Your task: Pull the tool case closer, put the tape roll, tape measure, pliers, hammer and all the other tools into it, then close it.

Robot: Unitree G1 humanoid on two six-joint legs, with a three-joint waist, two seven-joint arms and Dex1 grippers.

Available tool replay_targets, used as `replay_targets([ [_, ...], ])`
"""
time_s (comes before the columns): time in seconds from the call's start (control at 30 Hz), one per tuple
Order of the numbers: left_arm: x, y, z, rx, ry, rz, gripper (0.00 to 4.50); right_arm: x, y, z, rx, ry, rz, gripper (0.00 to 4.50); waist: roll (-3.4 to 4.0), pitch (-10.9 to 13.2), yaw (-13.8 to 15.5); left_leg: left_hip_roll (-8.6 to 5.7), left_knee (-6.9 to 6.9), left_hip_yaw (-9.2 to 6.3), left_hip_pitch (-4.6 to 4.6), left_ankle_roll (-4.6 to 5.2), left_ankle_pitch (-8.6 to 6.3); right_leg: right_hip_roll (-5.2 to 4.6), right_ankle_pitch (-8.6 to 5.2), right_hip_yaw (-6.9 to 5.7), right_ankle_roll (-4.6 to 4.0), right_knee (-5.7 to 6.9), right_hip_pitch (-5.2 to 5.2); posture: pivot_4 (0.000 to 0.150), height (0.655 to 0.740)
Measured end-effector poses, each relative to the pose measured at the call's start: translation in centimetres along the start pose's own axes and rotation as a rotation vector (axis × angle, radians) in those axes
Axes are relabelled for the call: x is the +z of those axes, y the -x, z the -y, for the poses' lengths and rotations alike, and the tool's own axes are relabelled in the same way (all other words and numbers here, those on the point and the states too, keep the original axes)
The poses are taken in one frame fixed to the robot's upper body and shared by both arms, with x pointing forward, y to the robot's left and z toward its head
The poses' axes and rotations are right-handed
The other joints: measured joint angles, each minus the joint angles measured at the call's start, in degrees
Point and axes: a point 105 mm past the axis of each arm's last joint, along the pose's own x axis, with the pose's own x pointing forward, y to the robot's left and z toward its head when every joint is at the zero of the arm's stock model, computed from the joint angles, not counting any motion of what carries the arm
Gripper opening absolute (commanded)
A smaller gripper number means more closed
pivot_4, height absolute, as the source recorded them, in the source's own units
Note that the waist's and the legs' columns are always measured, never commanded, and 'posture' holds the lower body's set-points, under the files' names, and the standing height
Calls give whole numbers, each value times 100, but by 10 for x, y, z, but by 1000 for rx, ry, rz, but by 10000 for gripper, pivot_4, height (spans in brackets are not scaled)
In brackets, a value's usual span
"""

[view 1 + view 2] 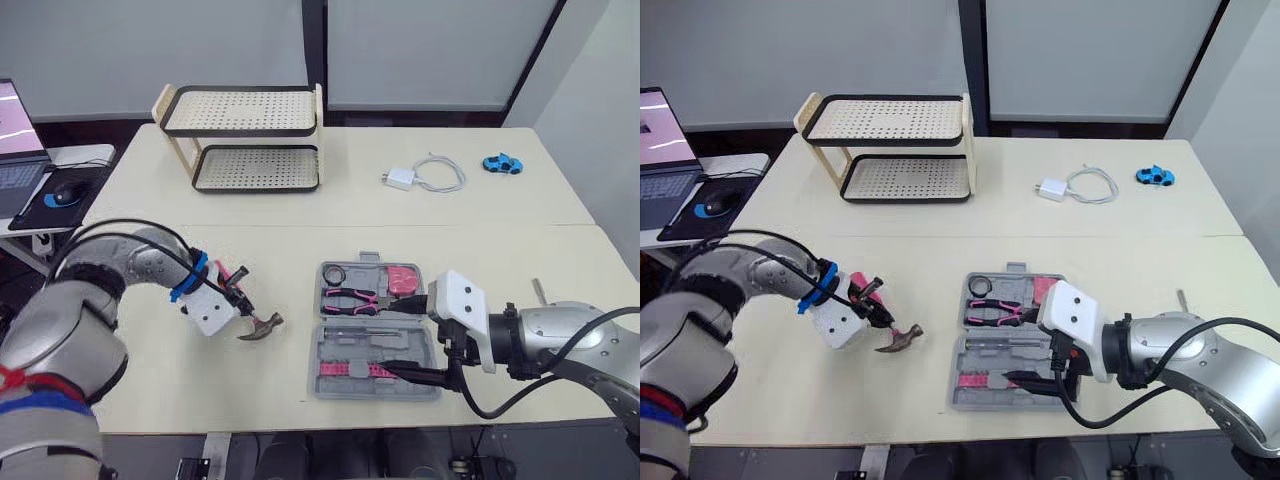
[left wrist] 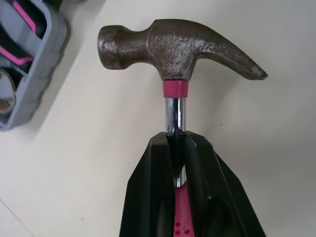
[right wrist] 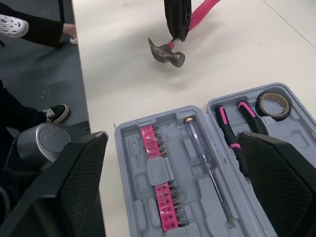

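Observation:
The grey tool case [image 1: 400, 347] lies open near the table's front edge. Its far half holds the tape roll [image 1: 333, 274], the pink-handled pliers [image 1: 352, 296] and the pink tape measure [image 1: 404, 279]. A screwdriver [image 3: 207, 158] and pink bit strips [image 3: 160, 192] sit in the near half. Left of the case, my left gripper [image 1: 238, 298] is shut on the hammer's [image 2: 173, 49] shaft just below the head, which hangs slightly above the table. My right gripper [image 1: 402, 340] stands open at the case's right side, one finger by each half.
A two-tier perforated rack [image 1: 245, 135] stands at the back left. A white charger with cable [image 1: 425, 175] and a blue toy car [image 1: 502, 163] lie at the back right. A laptop [image 1: 15, 130] and mouse [image 1: 62, 193] sit on a side desk. A person's shoe [image 3: 54, 113] is on the floor.

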Motion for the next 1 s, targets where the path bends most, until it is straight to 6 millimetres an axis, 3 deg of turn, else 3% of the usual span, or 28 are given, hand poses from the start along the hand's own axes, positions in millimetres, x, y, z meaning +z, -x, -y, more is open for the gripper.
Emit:
replay_targets([
  [0.07,5,-1,5,-6,89,12,360,-1,-1,0,0,-7,-5,45000,0,0,-34,0,0,-1,-1,0,0,-1,0,3,0,1,-1,1500,7400],
  [0.23,21,7,-5,49,169,7,359,-1,-3,3,-14,-2,-10,45000,3,-1,-19,-6,4,0,3,1,-1,0,0,4,0,6,5,1500,7400],
  [0.53,26,6,-2,153,429,-17,359,-1,-5,3,-6,-2,-14,45000,3,-1,-18,-11,5,3,5,17,-10,3,0,4,0,17,1,1500,7400],
  [0.77,26,14,15,271,931,-16,359,2,-6,3,5,7,-10,45000,5,0,-25,-2,3,6,8,24,-13,3,0,12,0,30,-8,1500,7400],
  [0.9,24,11,35,316,1152,-53,359,5,-6,3,13,16,-6,45000,6,1,-6,-1,3,8,10,25,-14,3,0,14,0,37,-10,1500,7400],
  [1.0,22,10,36,421,1271,-79,358,3,-8,1,30,14,-12,45000,6,0,33,-3,4,9,9,25,-14,0,0,17,0,35,-10,1500,7400],
])
